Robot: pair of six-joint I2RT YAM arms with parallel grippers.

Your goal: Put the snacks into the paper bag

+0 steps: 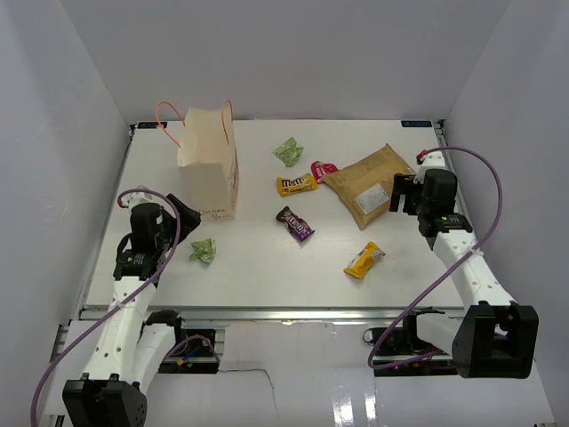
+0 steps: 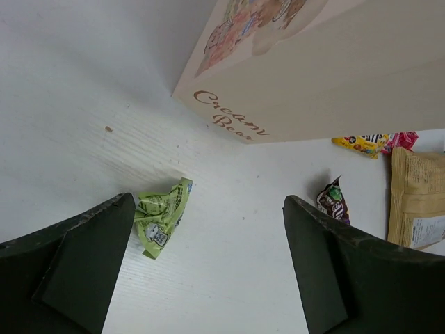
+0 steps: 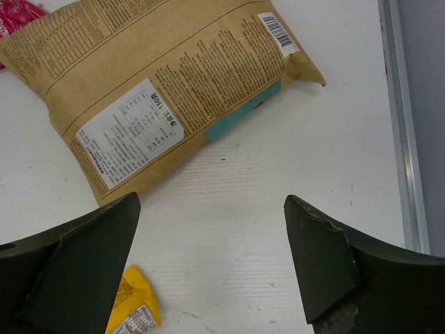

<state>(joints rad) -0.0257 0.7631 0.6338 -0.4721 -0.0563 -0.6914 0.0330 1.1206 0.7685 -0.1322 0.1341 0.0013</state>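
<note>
The cream paper bag (image 1: 210, 165) with orange cord handles stands upright at the back left; its base shows in the left wrist view (image 2: 327, 76). A green packet (image 1: 204, 251) lies by my open, empty left gripper (image 1: 182, 213), seen between its fingers (image 2: 161, 216) in the left wrist view. A second green packet (image 1: 288, 151), the yellow M&M's (image 1: 296, 185), a pink-red packet (image 1: 324, 168), a dark brown-purple packet (image 1: 295, 223) and a yellow packet (image 1: 364, 260) lie on the table. The tan pouch (image 1: 369, 178) lies just ahead of my open, empty right gripper (image 1: 404, 194), and shows in the right wrist view (image 3: 160, 83).
White walls enclose the white table (image 1: 267, 276) on three sides. A metal rail (image 3: 403, 125) runs along the table's right edge. The arms' purple cables loop near the front corners.
</note>
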